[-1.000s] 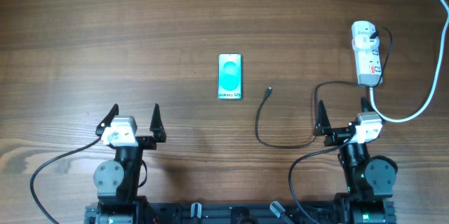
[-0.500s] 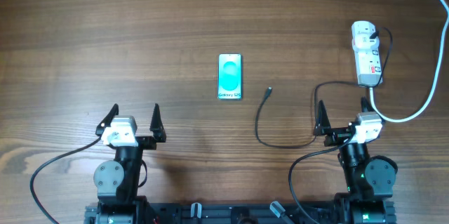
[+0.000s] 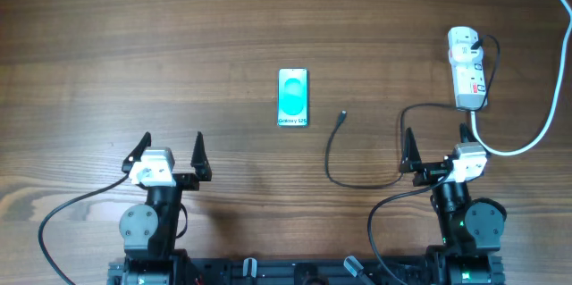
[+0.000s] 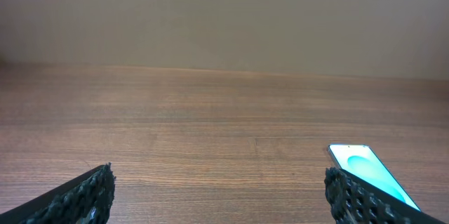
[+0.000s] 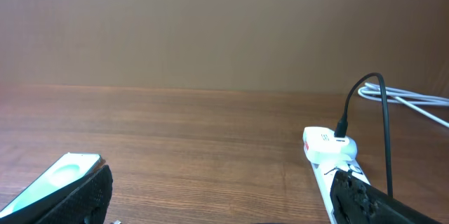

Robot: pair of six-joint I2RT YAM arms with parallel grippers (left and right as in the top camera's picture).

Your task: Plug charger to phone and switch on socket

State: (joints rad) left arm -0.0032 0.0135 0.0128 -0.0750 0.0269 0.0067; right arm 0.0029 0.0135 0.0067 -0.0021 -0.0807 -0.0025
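Observation:
The phone [image 3: 293, 97] lies flat mid-table with a cyan screen, its text end toward me. It also shows at the right edge of the left wrist view [image 4: 365, 171] and at the left edge of the right wrist view [image 5: 52, 180]. The charger, a thin black cable [image 3: 332, 164], curls on the table; its connector tip [image 3: 343, 117] lies right of the phone. The white socket [image 3: 466, 69] sits at the far right with a plug in it, and also shows in the right wrist view [image 5: 330, 147]. My left gripper [image 3: 170, 153] and right gripper [image 3: 435, 149] are both open and empty near the front edge.
A thick white cord [image 3: 545, 106] runs from the socket along the right edge to the far corner. The arms' bases and black cables [image 3: 71, 213] sit at the front edge.

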